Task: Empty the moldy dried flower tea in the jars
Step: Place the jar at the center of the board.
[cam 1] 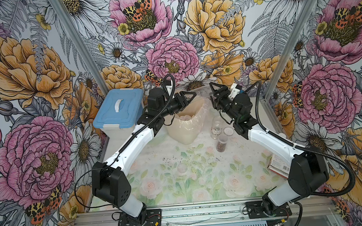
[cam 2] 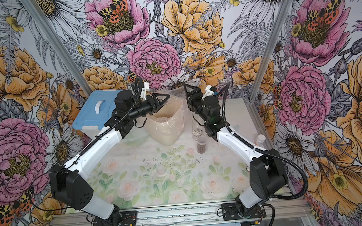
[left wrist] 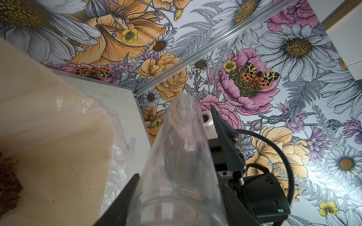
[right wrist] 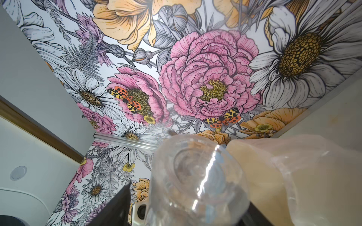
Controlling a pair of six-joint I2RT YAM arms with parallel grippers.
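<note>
Above the beige bin lined with clear plastic (cam 1: 181,133), the left gripper (cam 1: 188,97) clamps a clear plastic jar (left wrist: 182,156) with pinkish tea residue (left wrist: 183,135) clinging inside; the right gripper (cam 1: 213,93) straddles its base, grip unclear. Tilt steeply, mouth kept inside the rim, so nothing scatters.

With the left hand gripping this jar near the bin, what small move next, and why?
Probably draw the right hand back: the left hand clamps the jar, while the right finger stands just off its wall, holding nothing.
</note>
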